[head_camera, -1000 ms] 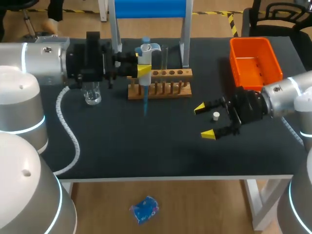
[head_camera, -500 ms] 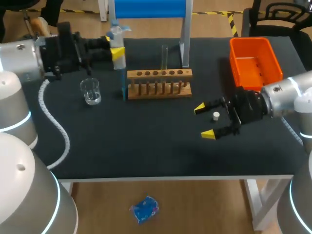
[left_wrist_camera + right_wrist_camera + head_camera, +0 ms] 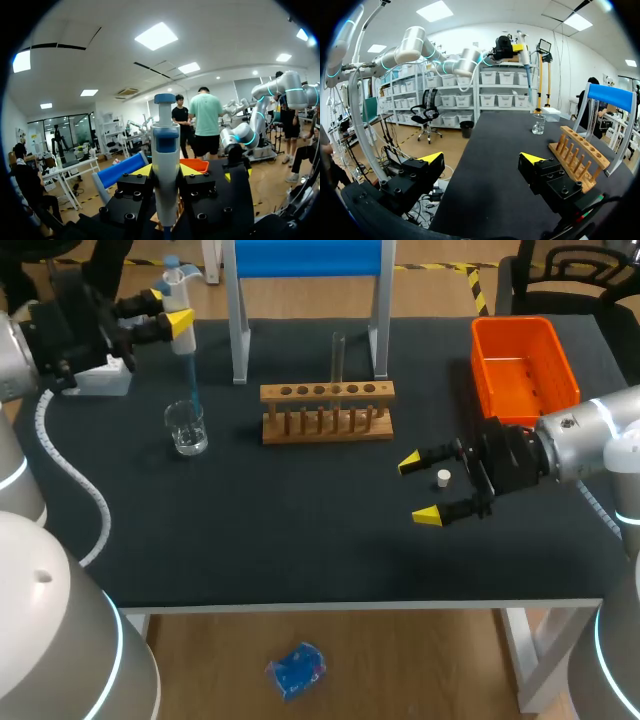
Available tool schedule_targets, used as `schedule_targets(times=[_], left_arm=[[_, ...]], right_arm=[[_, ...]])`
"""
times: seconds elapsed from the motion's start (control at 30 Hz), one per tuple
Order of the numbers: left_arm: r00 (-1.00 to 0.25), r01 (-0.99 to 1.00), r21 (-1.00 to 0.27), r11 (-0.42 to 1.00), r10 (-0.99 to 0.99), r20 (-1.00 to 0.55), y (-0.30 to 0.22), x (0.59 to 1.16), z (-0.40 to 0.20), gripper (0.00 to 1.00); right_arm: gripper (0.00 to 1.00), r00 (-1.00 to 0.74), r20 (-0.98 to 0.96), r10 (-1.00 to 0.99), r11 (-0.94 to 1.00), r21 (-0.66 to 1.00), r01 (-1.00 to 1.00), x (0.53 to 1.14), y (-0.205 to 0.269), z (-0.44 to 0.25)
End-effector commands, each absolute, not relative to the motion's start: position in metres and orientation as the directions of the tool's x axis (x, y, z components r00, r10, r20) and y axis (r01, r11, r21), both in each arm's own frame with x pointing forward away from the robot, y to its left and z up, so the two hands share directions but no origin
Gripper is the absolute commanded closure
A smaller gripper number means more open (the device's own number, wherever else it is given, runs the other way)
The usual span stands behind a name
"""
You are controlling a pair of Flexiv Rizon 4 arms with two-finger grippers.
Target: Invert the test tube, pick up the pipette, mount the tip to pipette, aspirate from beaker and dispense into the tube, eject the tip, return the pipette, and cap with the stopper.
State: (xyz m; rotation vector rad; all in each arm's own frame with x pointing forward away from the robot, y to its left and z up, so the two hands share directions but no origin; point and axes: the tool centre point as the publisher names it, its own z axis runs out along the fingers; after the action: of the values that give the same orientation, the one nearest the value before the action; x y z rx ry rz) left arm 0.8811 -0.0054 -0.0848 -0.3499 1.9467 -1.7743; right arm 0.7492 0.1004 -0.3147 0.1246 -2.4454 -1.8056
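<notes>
- Left gripper [image 3: 172, 320] clamps the pipette [image 3: 175, 282] at the worktop's [image 3: 300, 540] far left; whether its tip enters the beaker [image 3: 186, 428] is unclear.
- Stopper [image 3: 443, 478] shows only from the head camera (lying untouched on the table below the wide-open right gripper [image 3: 420, 488]).
- Since earlier, the pipette has travelled from the rack [image 3: 327, 412] to the beaker.

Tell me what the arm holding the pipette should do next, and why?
Probably lower the pipette straight down so its blue tip dips into the liquid in the beaker. The left gripper holds it upright over the beaker, the tip's end about at the rim, seemingly not yet submerged.
</notes>
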Motion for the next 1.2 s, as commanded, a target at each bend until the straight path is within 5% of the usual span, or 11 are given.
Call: schedule_targets(times=[0.03,0.9,1.2], left_arm=[[-0.858,0.123,-0.985,0.121,-0.485,-0.166,-0.003,0.903,-0.093,1.00],[-0.835,0.065,-0.990,0.129,-0.535,-0.125,0.028,0.956,-0.137,1.00],[-0.835,0.065,-0.990,0.129,-0.535,-0.125,0.028,0.956,-0.137,1.00]], right_arm=[[0.00,-0.992,0.032,-0.126,0.295,0.955,-0.007,0.749,0.100,-0.314],[0.00,-0.992,0.032,-0.126,0.295,0.955,-0.007,0.749,0.100,-0.314],[0.00,-0.994,-0.108,0.030,0.381,0.920,-0.089,0.762,0.151,-0.314]])
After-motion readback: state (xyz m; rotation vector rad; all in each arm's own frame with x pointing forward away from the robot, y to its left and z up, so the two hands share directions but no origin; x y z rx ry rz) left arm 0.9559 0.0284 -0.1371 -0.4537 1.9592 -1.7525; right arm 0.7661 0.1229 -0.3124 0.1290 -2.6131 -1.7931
